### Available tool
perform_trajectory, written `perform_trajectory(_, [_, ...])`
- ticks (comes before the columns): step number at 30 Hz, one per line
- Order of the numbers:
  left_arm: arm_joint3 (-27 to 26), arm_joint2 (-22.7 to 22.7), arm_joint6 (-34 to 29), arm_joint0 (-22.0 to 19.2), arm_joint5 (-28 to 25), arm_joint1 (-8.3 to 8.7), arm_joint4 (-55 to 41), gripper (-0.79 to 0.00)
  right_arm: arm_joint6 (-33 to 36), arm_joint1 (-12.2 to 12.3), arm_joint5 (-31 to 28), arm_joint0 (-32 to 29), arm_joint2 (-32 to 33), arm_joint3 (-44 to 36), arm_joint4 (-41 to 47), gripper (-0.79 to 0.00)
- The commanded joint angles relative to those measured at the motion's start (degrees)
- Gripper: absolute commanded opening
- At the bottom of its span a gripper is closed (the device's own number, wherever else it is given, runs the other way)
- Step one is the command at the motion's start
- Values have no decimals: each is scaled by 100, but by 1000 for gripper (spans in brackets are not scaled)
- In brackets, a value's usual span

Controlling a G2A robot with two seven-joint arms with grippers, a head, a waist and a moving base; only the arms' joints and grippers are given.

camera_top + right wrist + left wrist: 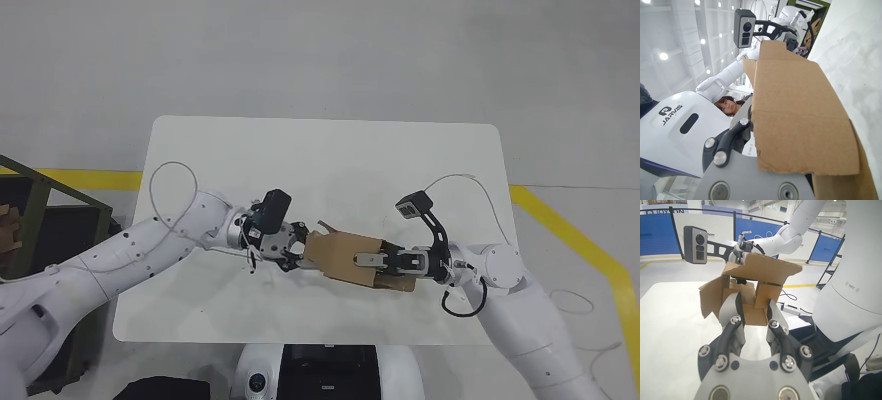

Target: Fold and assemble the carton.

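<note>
A brown cardboard carton (345, 255) is on its side in the air above the white table (330, 150), held between both arms. Its end flaps stand loose and spread toward my left gripper (293, 252). In the left wrist view that gripper (753, 310) is open at the carton (762, 266) mouth, with the lower flap lying between its fingers (728, 308). My right gripper (372, 261) is shut on the wall at the carton's other end, one finger lying along the upper face. In the right wrist view the carton (800, 113) hides one finger of that gripper.
A green rack (30, 215) holding cardboard stands off the table's left side. Yellow tape (560, 225) runs along the floor. The far half of the table is bare white surface. A grey power brick (791, 308) lies beyond the table edge.
</note>
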Motion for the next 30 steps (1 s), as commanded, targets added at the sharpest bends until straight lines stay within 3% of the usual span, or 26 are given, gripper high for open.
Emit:
perform_trajectory(1, [-51, -84, -128, 66, 37, -5, -39, -545, -15, 0, -1, 4, -7, 0, -6, -785])
perform_trajectory(16, [-440, -652, -825, 541, 124, 21, -162, -563, -101, 14, -13, 1, 28, 20, 41, -785])
perform_trajectory(30, [-300, -1365, -653, 1093, 242, 148, -372, -560, -112, 37, -100, -48, 137, 122, 164, -785])
